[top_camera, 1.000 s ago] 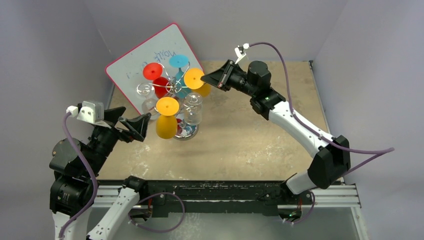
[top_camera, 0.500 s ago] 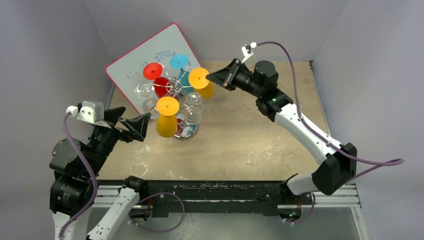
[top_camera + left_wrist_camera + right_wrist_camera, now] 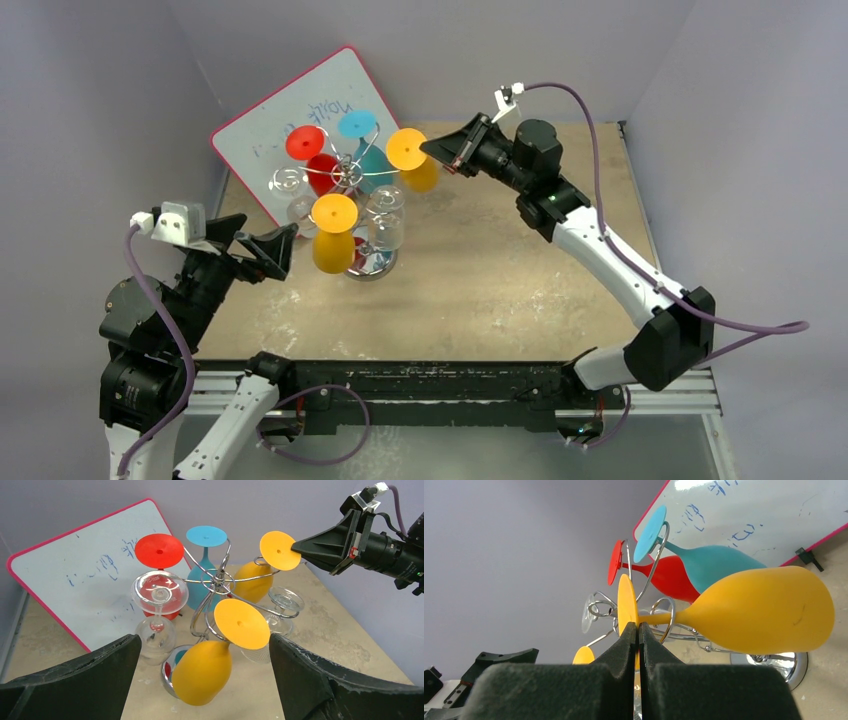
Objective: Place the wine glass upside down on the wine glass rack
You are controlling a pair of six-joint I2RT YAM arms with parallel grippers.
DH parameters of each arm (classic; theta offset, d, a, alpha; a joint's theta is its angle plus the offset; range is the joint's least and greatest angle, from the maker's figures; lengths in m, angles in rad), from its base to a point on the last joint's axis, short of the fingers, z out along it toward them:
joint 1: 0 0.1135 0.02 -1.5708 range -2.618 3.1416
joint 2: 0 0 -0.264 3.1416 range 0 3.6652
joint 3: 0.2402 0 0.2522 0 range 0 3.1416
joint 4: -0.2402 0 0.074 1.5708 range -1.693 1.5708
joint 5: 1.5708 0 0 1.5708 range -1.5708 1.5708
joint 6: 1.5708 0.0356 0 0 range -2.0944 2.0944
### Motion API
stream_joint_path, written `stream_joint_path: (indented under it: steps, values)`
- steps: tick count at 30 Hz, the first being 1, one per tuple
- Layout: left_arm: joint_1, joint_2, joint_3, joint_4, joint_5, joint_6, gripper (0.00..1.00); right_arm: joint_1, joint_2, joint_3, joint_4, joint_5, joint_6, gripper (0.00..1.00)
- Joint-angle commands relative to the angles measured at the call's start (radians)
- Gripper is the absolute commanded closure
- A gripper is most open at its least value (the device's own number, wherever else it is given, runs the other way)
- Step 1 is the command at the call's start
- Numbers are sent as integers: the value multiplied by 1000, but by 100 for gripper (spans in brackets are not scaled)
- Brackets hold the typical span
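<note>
The wine glass rack (image 3: 351, 173), a silver wire stand on a round shiny base, stands at the table's back left; it also shows in the left wrist view (image 3: 216, 580) and the right wrist view (image 3: 600, 605). My right gripper (image 3: 430, 151) is shut on the foot disc of a yellow wine glass (image 3: 408, 149), held bowl-down at the rack's right side. In the right wrist view (image 3: 638, 627) the glass (image 3: 764, 610) has its stem beside a wire loop. My left gripper (image 3: 268, 240) is open and empty, left of the rack (image 3: 202, 645).
Another yellow glass (image 3: 334, 235), a red one (image 3: 305, 142), a teal one (image 3: 357, 123) and clear ones (image 3: 385, 215) hang upside down on the rack. A pink-framed whiteboard (image 3: 290, 100) leans behind it. Grey walls close the back and sides.
My right gripper has carried the yellow glass to the right and slightly back, out from the rack's centre. The left arm has hardly moved.
</note>
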Motion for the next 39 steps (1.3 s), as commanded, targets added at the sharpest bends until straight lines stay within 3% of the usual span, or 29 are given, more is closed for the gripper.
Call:
stream_joint_path:
  steps: [1,19,25,39]
  values:
    - [5,0,0,7,-28,11,0,-9,3,40,77,33,10,100]
    - [4,-11,-11,-16,-53,-41,0,-28,113,83,148,-24,61,100]
    - [4,-14,-18,-11,-80,-83,0,-36,128,87,150,-35,63,89]
    - [4,-7,-20,-33,-130,-129,0,-44,9,18,67,-47,-53,49]
